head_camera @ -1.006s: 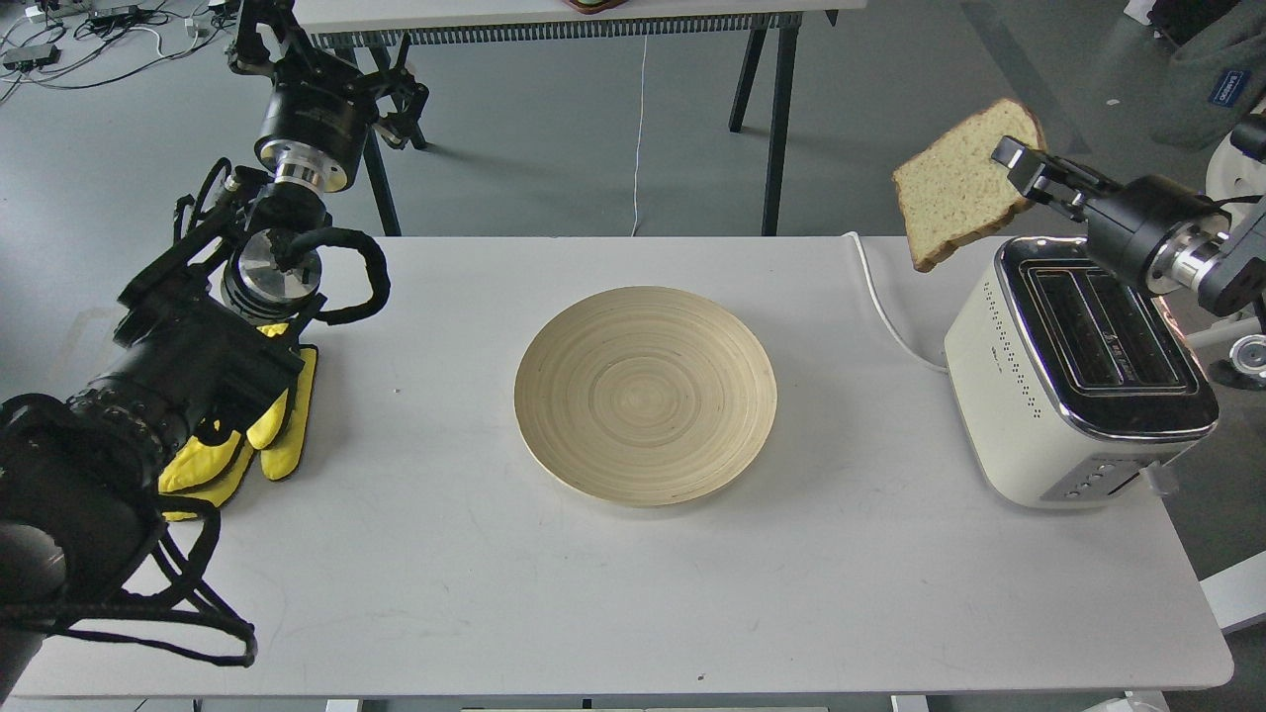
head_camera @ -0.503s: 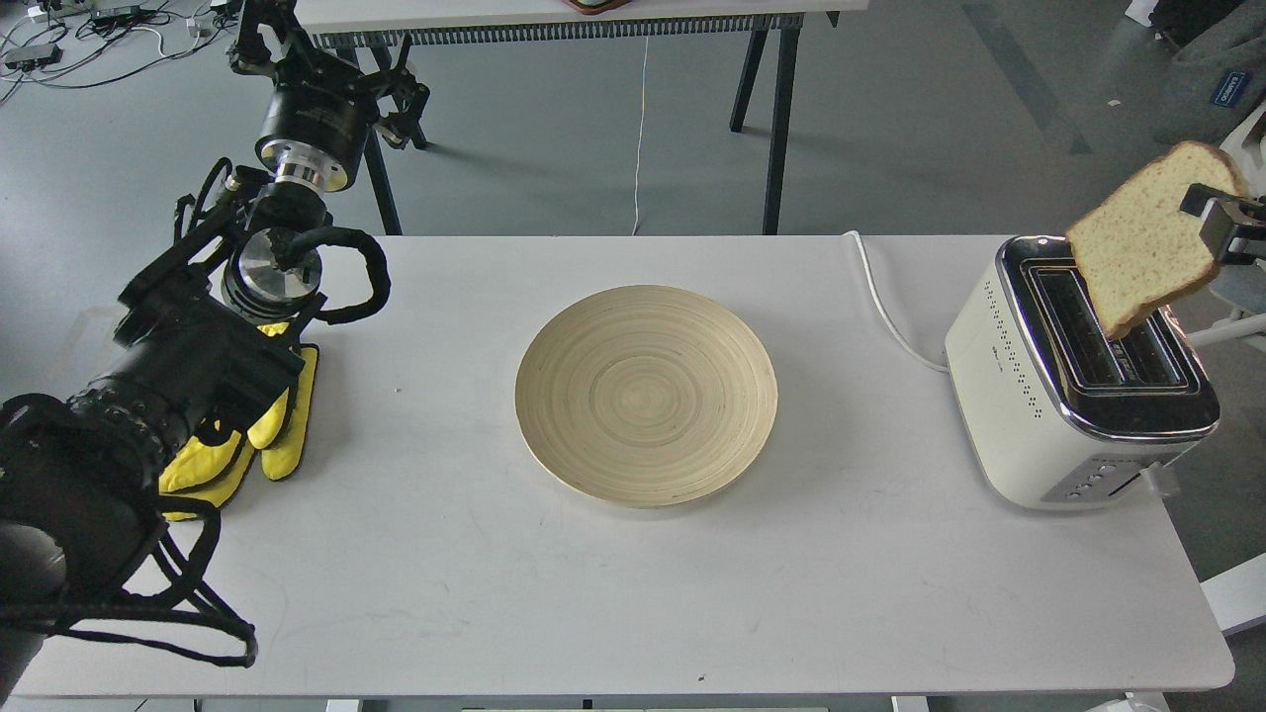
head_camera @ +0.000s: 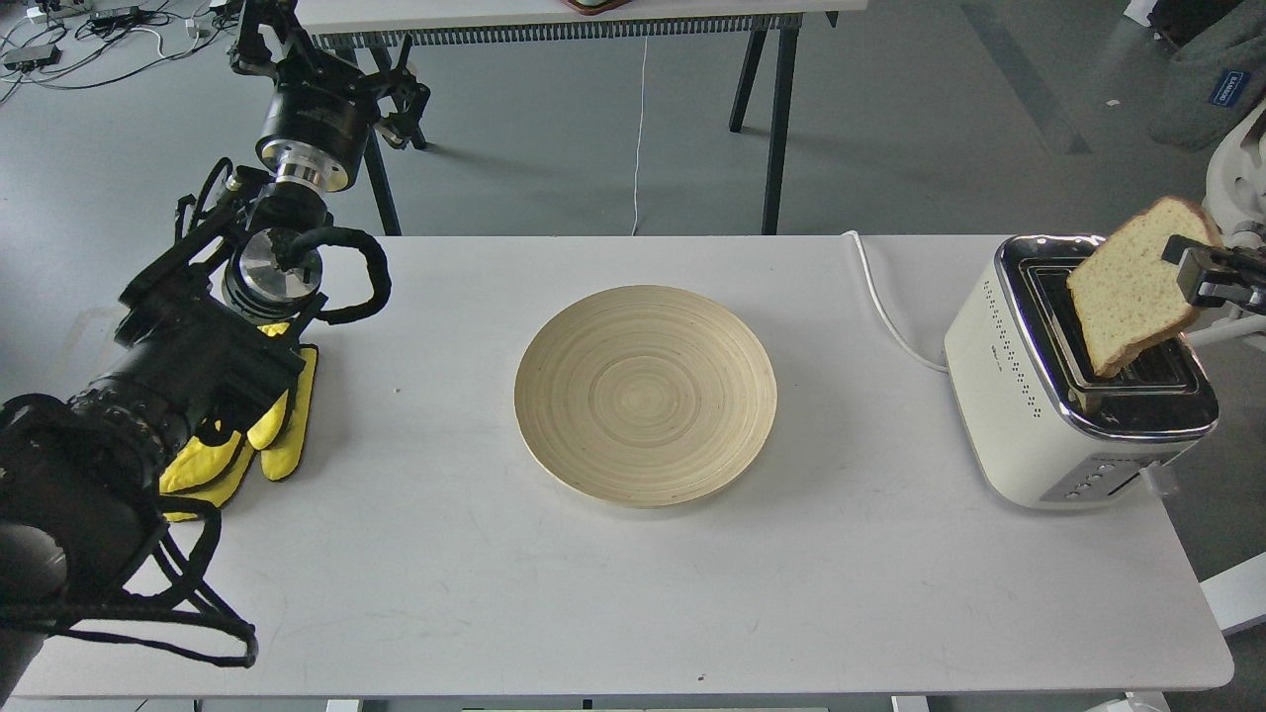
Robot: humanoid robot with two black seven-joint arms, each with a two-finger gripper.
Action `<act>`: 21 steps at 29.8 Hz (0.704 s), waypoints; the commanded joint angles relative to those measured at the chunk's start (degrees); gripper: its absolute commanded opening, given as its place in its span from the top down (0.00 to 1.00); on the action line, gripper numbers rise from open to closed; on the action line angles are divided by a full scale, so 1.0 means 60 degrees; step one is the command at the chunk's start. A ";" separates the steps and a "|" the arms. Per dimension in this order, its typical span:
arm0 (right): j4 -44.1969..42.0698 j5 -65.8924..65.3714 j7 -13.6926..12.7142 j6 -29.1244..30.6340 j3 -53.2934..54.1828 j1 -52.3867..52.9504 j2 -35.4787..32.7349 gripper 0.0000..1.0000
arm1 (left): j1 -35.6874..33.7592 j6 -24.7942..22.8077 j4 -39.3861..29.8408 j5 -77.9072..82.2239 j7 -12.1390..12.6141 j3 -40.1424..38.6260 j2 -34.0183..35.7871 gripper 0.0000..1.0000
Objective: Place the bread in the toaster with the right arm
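The bread [head_camera: 1128,292] is a pale slice with brown crust, held tilted just above the toaster's chrome top, its lower corner over the near end of the slots. My right gripper [head_camera: 1192,272] comes in from the right edge and is shut on the slice's upper right edge; most of that arm is out of view. The cream-white toaster [head_camera: 1048,396] stands at the table's right end with its white cord [head_camera: 885,307] running back left. My left gripper [head_camera: 326,69] is up at the far left, beyond the table; its fingers are spread wide open.
A round bamboo plate [head_camera: 646,394] lies at the middle of the white table [head_camera: 593,593]. A yellow cloth [head_camera: 262,435] lies at the left under my left arm. A trestle table's legs [head_camera: 776,119] stand behind the table.
My right gripper carried the bread right and down, from above the toaster's far left corner to low over the slots. My left arm has not moved.
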 commanded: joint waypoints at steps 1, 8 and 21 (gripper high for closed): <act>-0.0022 0.0012 -0.0004 -0.0021 0.0014 -0.0007 0.0191 0.93 | 0.0000 -0.0001 0.0000 0.0001 -0.0009 0.0000 0.0001 0.00; -0.0022 0.0012 -0.0004 -0.0051 0.0029 -0.0007 0.0367 0.92 | 0.0000 -0.0001 0.0000 0.0001 0.0006 0.0000 0.0001 0.00; -0.0213 0.0100 0.0055 -0.0138 0.0160 -0.0417 0.0718 0.01 | 0.0000 -0.0001 0.0000 0.0001 -0.0009 0.0000 0.0001 0.00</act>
